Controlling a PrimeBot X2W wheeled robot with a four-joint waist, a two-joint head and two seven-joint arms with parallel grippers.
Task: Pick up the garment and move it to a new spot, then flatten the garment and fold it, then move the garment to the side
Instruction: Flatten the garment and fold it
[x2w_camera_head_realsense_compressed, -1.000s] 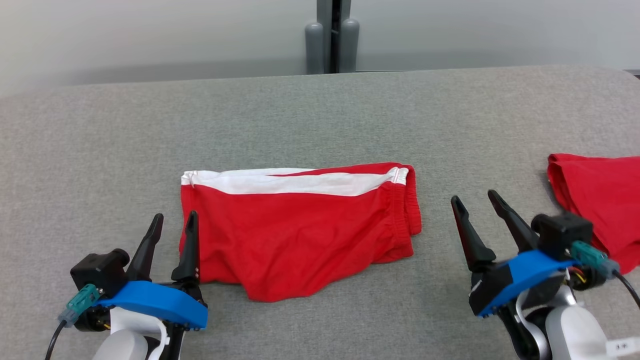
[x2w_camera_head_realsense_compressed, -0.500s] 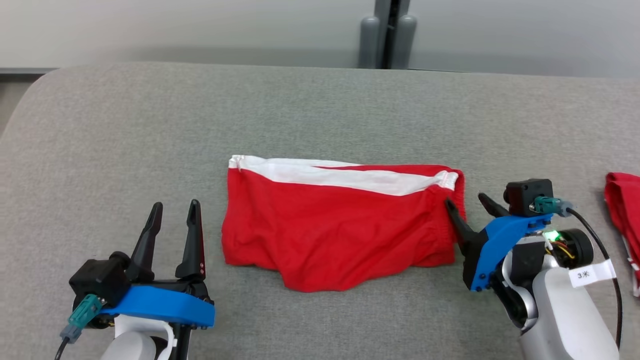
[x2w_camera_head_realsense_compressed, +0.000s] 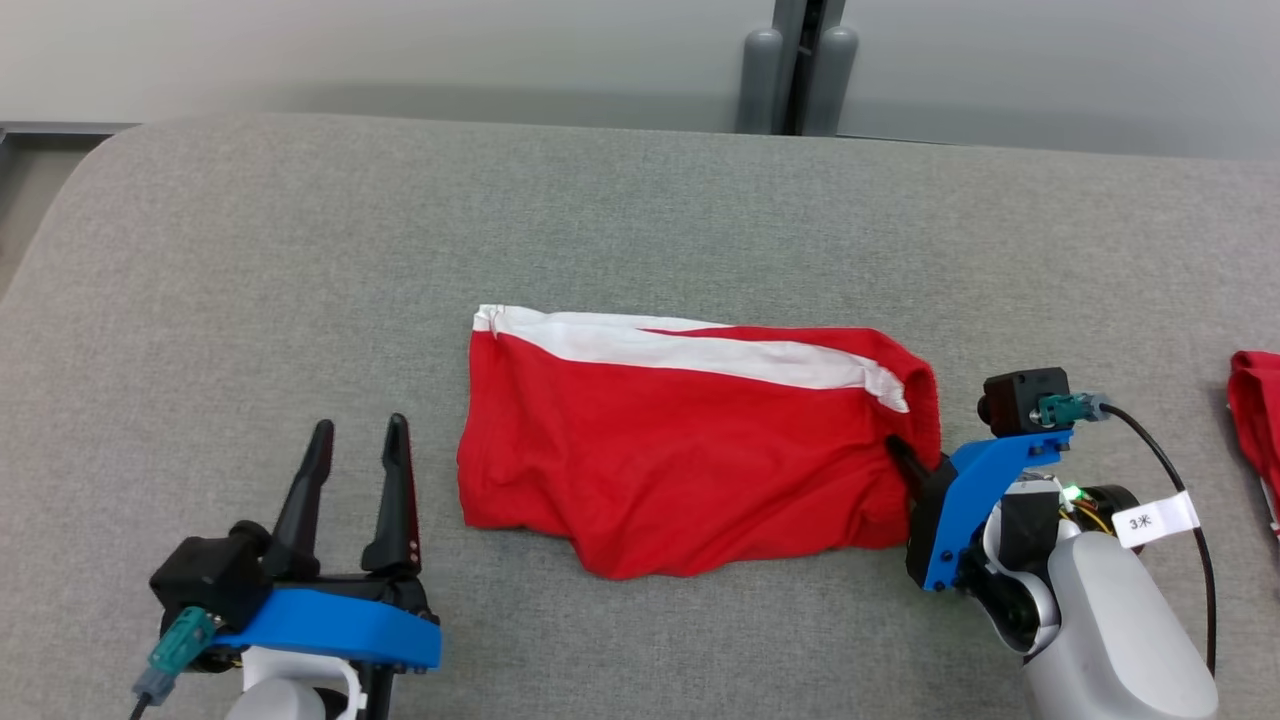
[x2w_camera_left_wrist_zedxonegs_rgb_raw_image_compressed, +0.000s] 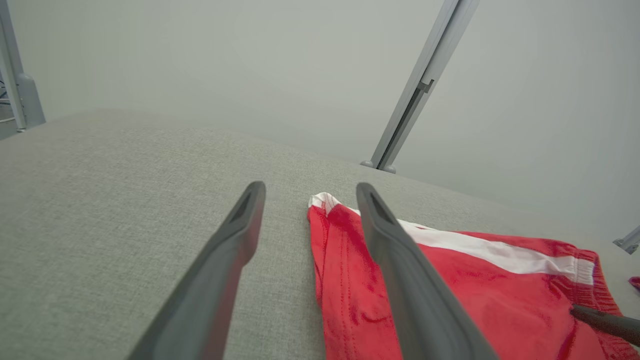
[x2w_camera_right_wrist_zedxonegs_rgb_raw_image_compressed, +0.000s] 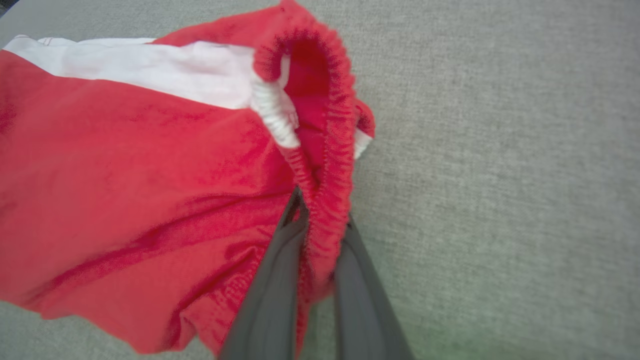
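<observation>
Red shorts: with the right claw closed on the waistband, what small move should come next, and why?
Probably raise the right claw slightly to test the hold: it pinches the elastic waistband of the red shorts, which lie on the grey table, while the left claw stands open, apart from the other end.

The head camera looked forward and down from above the near edge of the grey table (x2w_camera_head_realsense_compressed: 640, 220), far enough back to take in the whole red garment (x2w_camera_head_realsense_compressed: 680, 470), with the left gripper (x2w_camera_head_realsense_compressed: 360, 423) at lower left and the right gripper (x2w_camera_head_realsense_compressed: 905, 458) at the garment's right end. The left wrist camera sat low and near the table, facing along its own fingers (x2w_camera_left_wrist_zedxonegs_rgb_raw_image_compressed: 400, 270) past the garment's left edge toward the pale wall (x2w_camera_left_wrist_zedxonegs_rgb_raw_image_compressed: 200, 60). The right wrist camera looked steeply down from close on the waistband (x2w_camera_right_wrist_zedxonegs_rgb_raw_image_compressed: 335, 150), the same end the head view showed.
</observation>
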